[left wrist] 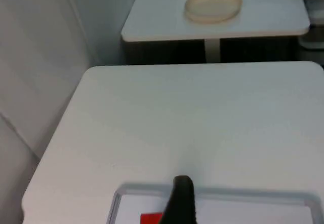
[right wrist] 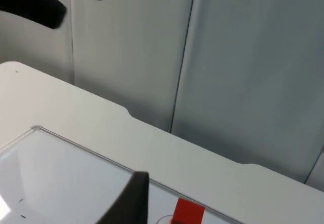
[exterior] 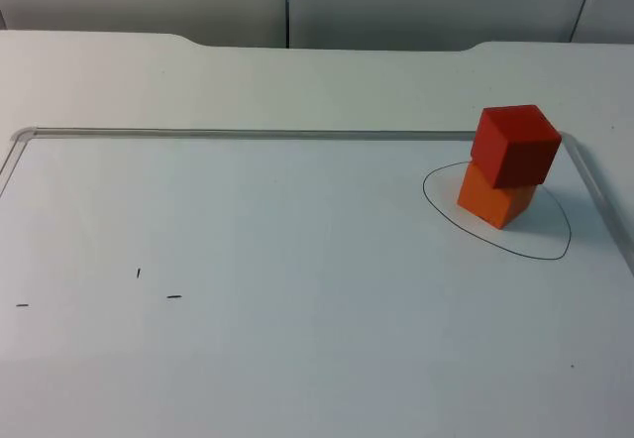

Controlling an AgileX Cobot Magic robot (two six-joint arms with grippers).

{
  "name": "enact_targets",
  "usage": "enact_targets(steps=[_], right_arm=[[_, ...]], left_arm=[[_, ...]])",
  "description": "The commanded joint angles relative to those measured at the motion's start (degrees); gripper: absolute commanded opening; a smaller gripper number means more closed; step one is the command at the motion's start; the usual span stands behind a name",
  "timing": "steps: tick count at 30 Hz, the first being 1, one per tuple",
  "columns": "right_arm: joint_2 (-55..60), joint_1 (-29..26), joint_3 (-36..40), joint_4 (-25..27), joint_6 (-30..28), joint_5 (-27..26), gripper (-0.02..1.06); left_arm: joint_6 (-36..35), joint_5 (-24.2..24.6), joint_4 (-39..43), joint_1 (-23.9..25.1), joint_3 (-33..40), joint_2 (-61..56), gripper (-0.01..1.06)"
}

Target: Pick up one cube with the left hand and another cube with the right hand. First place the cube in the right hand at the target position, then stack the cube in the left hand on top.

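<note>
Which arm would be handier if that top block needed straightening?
Probably the right. The red cube sits skewed on the orange cube inside the drawn circle at the table's right side, where the right arm comes in.

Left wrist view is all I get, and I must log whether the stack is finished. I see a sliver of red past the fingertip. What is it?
Observer: It is a red cube sitting on an orange cube.
Operator: Are they at the target?
Observer: The orange one stands inside a thin outline drawn on the white mat.
Operator: Is the top one square on it?
Observer: No, it is twisted and overhangs toward the mat's right edge.
Operator: Anything gripping them?
Observer: In the top view nothing touches either cube.
</note>
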Motion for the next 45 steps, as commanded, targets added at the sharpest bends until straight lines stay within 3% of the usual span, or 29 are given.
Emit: enact_targets(steps=[1, 6, 15, 16, 19, 23, 31, 36, 37, 45], right_arm=[[-2.8, 0.2, 0.3, 1.4, -0.5, 1.1, 1.05], [-6.0, 0.2, 0.3, 1.4, -0.5, 4.1, 1.05], [-14.6, 0.2, 14.7, 4.6, 2.9, 3.0, 1.05], [-14.6, 0.2, 14.7, 4.6, 2.9, 3.0, 1.05], [-17.3, 0.2, 19.5, 4.6, 4.2, 2.9, 1.05], [-19.4, 0.2, 20.8, 4.6, 4.5, 5.1, 1.05], [-22.9, 0.2, 20.9, 2.8, 5.3, 11.1, 1.05], [-23.8, 0.2, 20.9, 2.8, 5.3, 11.8, 1.05], [-23.8, 0.2, 21.0, 2.8, 5.3, 11.8, 1.05], [-23.8, 0.5, 27.0, 2.8, 7.1, 11.4, 1.05]], left_arm=[[-7.8, 5.5, 7.5, -0.5, 0.4, -5.7, 0.71], [-10.7, 6.5, 12.0, -0.5, 5.6, -13.2, 0.71], [-17.4, -9.3, 16.1, -0.5, 35.0, -37.1, 0.71], [-17.4, -9.3, 16.1, -0.5, 35.0, -37.1, 0.71], [-25.0, -11.5, 20.9, -0.5, 45.5, -47.6, 0.71], [-36.5, -10.7, 28.8, -0.5, 53.5, -57.4, 0.71], [-57.2, -1.6, 45.1, -0.5, 65.3, -80.3, 0.71], [-63.2, 0.4, 46.3, -0.3, 68.7, -86.9, 0.71], [-63.4, 2.1, 46.3, -0.3, 69.0, -86.9, 0.71], [-63.4, 1.5, 46.2, -0.3, 71.3, -86.9, 0.71]])
